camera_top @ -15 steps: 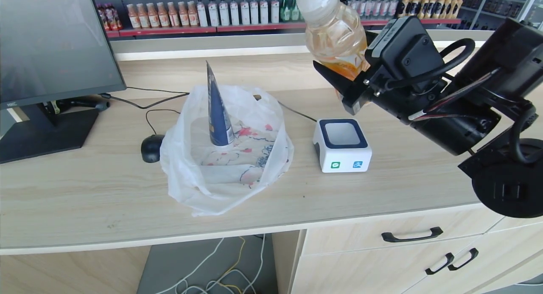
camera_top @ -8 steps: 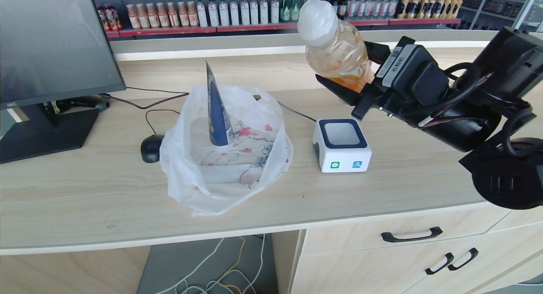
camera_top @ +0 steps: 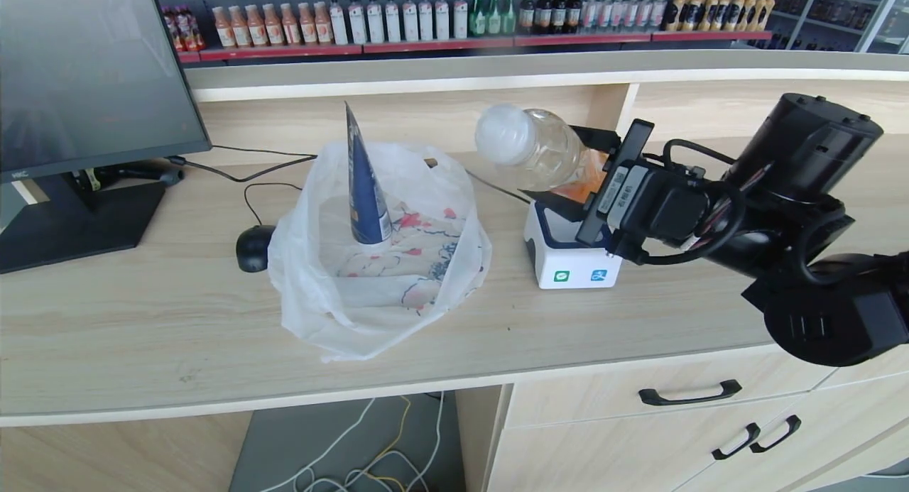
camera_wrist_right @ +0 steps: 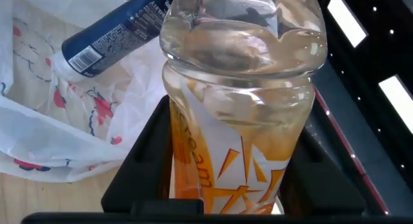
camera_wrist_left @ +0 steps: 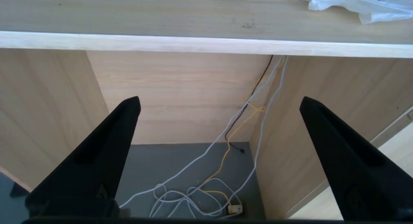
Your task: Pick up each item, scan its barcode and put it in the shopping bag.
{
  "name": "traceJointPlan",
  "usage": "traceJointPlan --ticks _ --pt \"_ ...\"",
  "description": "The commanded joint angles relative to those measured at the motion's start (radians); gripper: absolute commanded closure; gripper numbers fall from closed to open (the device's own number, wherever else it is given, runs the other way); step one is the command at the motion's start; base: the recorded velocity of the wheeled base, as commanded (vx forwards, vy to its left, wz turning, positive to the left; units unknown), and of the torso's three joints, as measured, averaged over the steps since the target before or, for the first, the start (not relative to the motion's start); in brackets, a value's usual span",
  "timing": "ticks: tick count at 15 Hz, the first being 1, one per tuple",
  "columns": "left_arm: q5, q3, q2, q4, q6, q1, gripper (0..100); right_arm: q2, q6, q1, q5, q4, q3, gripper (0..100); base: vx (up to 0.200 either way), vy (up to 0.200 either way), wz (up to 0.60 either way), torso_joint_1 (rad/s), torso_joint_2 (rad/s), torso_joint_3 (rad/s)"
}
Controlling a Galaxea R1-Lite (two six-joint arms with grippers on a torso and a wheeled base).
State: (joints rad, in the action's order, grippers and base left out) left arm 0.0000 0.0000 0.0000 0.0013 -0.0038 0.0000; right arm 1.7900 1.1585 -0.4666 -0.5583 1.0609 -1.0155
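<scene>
Your right claw (camera_top: 568,172) is pinching the bottle (camera_top: 532,148) around its orange-labelled lower body, one black finger pressing each side. It is holding the bottle tipped almost level, the white cap pointing toward your left. The bottle is hanging in the air just above the white scanner (camera_top: 568,261), which is sitting on the table (camera_top: 142,321) with its dark-rimmed window facing up; you cannot tell whether the two are touching. In the right wrist view the claw (camera_wrist_right: 239,185) is bracketing the label, and the clear upper part of the bottle (camera_wrist_right: 242,88) is standing out in front of the bag. Just to the left of the scanner, the white shopping bag (camera_top: 312,286) is lying open on the table, and a dark blue tube (camera_top: 363,187) is standing in it cap-down, its flat crimped end pointing up. Beyond the bag, a black mouse (camera_top: 252,249) is resting beside it and a monitor (camera_top: 85,73) is standing at the far left. Your left claw (camera_wrist_left: 219,159) is hanging with its fingers spread wide and gripping nothing, out in front of the table's front edge and higher than its top, above loose cables (camera_wrist_left: 213,185) on the floor.
</scene>
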Motion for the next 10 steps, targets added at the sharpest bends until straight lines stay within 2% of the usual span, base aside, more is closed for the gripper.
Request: traceJointPlan --ticks 1,6,10 --pt "0.0 0.0 0.0 0.0 -0.001 0.0 0 0.0 0.021 -0.007 -0.005 0.001 0.04 100 0.0 0.0 0.0 0.0 0.0 0.0" --pt "0.0 0.0 0.0 0.0 -0.001 0.0 0 0.014 0.055 -0.001 -0.112 0.001 0.06 100 0.0 0.0 0.0 0.0 0.0 0.0" --pt "0.0 0.0 0.0 -0.001 -0.001 0.0 0 0.015 0.063 0.022 -0.152 0.005 0.061 100 0.0 0.0 0.0 0.0 0.0 0.0"
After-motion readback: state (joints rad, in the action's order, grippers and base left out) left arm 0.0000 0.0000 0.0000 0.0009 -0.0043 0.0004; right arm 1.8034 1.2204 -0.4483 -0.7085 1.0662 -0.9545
